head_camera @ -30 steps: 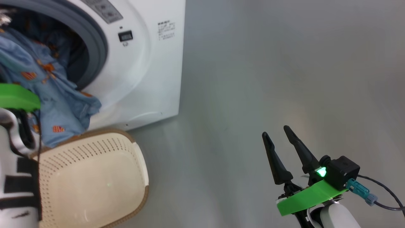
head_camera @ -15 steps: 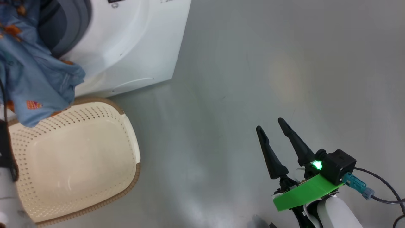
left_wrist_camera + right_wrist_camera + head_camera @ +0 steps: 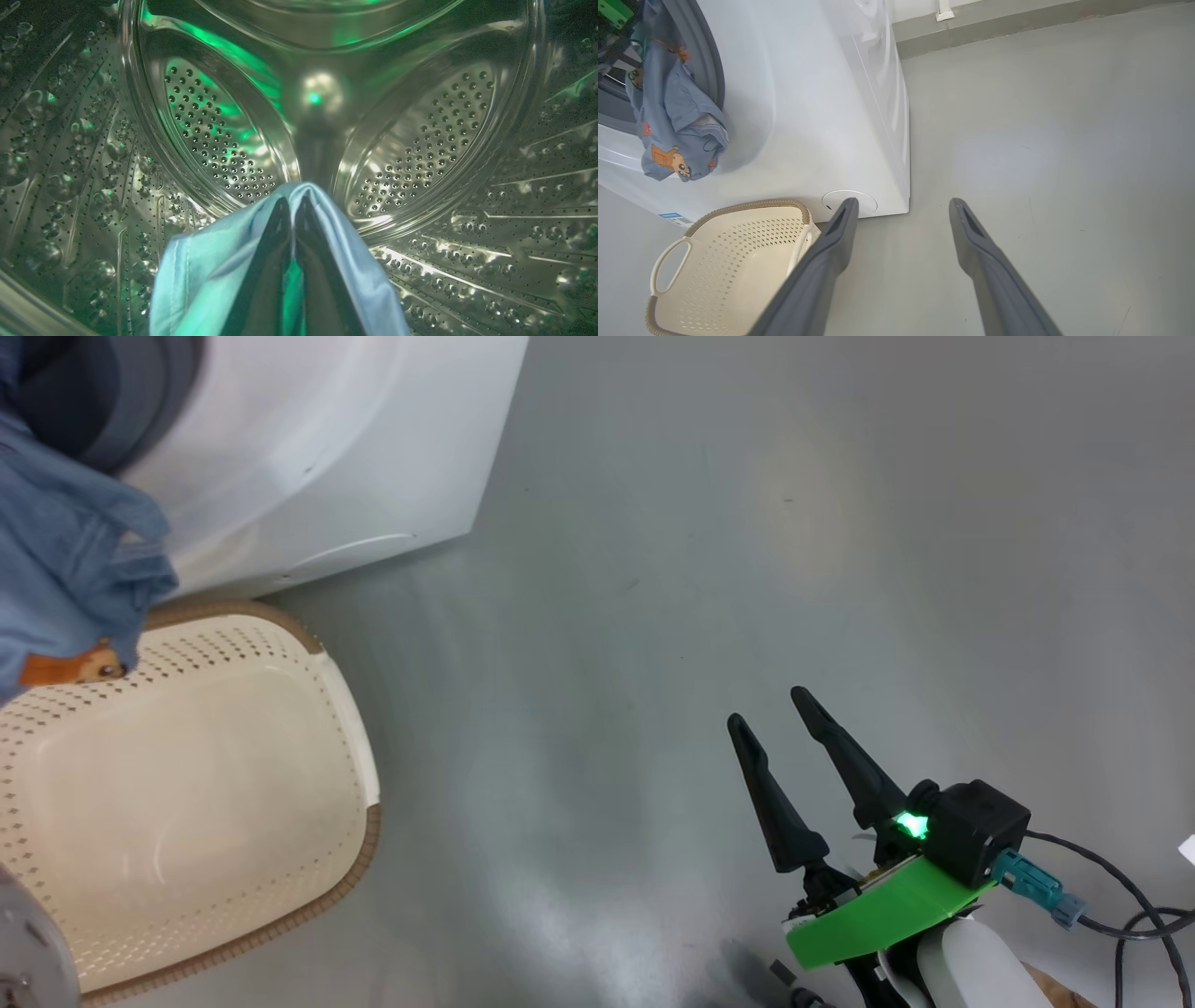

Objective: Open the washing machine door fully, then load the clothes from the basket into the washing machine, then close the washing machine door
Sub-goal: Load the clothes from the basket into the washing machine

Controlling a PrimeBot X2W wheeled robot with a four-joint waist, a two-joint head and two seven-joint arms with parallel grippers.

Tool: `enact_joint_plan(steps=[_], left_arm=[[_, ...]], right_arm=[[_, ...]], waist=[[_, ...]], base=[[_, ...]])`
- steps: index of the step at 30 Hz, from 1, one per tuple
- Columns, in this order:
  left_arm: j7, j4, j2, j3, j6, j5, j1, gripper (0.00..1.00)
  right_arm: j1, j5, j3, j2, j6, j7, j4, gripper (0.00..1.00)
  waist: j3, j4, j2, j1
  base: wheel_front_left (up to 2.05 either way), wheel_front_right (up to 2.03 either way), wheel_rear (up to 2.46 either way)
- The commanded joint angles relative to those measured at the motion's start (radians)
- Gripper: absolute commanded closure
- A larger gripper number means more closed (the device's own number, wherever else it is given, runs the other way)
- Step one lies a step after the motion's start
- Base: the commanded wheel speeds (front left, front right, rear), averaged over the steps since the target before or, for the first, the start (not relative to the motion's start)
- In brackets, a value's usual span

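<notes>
Clothes (image 3: 677,116) were half in and half out on my feeds. The leading fold was inside the drum (image 3: 210,130) with my left gripper (image 3: 293,201). A tail of light blue printed fabric hung out over the lower edge of the grey gasket (image 3: 717,70) and down the white front of the washing machine (image 3: 327,448), its end above the far edge of the basket (image 3: 187,803) and apart from it. The left gripper's fingers (image 3: 268,270) were clenched tight together, with cloth draped over both and, as I judged it, pinched between them. The right gripper (image 3: 766,706) hung released, spread wide and holding nothing, over bare floor (image 3: 747,523) well to the right of the machine's front corner. The basket sat on the floor just beside the foot of the machine, with nothing in the part I could see.

I judged the fabric light, limp and quick to snag. It would follow a pull only where gripped, and the rest would trail and could catch on the gasket. A pinch on a gathered fold seemed the right hold, not one thin edge, which could slip free. For the hanging tail I reckoned on a second hold low down, near the hem by the orange figure (image 3: 668,158), lifted over the gasket before any push deeper.
</notes>
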Motion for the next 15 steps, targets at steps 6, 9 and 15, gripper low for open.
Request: enact_joint_plan(steps=[6, 9, 15], left_arm=[[-0.005, -0.06, 0.05, 0.041, 0.014, 0.014, -0.048, 1.0], [-0.005, -0.021, 0.047, 0.034, 0.016, 0.03, -0.043, 1.0], [-0.005, 0.097, 0.052, 0.027, 0.029, 0.045, -0.05, 0.59]], right_arm=[[0.019, 0.012, 0.021, -0.009, 0.002, -0.005, -0.026, 0.0], [0.021, 0.011, 0.019, -0.008, 0.002, -0.005, -0.024, 0.0], [0.016, 0.012, 0.024, -0.003, 0.002, -0.005, -0.011, 0.0]], waist=[[0.028, -0.022, -0.0001, 0.0], [0.032, -0.021, -0.0001, 0.0], [0.021, -0.009, -0.0001, 0.0]], base=[[0.0, 0.0, 0.0], [0.0, 0.0, 0.0], [0.0, 0.0, 0.0]])
